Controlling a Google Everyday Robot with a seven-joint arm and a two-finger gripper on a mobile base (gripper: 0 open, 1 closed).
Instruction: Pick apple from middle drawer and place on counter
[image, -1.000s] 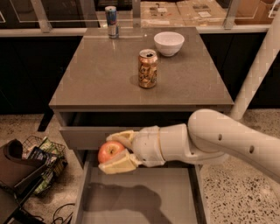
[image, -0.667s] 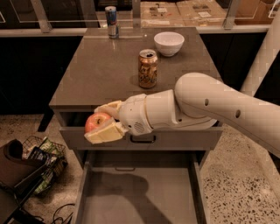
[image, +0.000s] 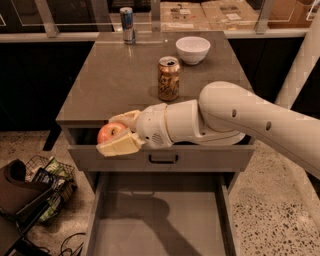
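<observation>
My gripper (image: 117, 132) is shut on the apple (image: 110, 132), a small red apple with yellow-orange patches, held between two cream fingers. It hangs at the counter's front left edge, level with the counter (image: 125, 75) top and above the shallow drawer front with the dark bar handle (image: 163, 160). The middle drawer (image: 160, 220) is pulled out below, its flat grey floor bare. My white arm reaches in from the right across the counter's front.
A brown soda can (image: 169, 78) stands mid-counter, a white bowl (image: 192, 49) behind it, and a slim blue-and-silver can (image: 128, 24) at the back. A dark bag and wire basket (image: 35, 185) lie on the floor at left.
The gripper has lifted the apple from over the middle drawer up to counter-edge height and moved it left.
</observation>
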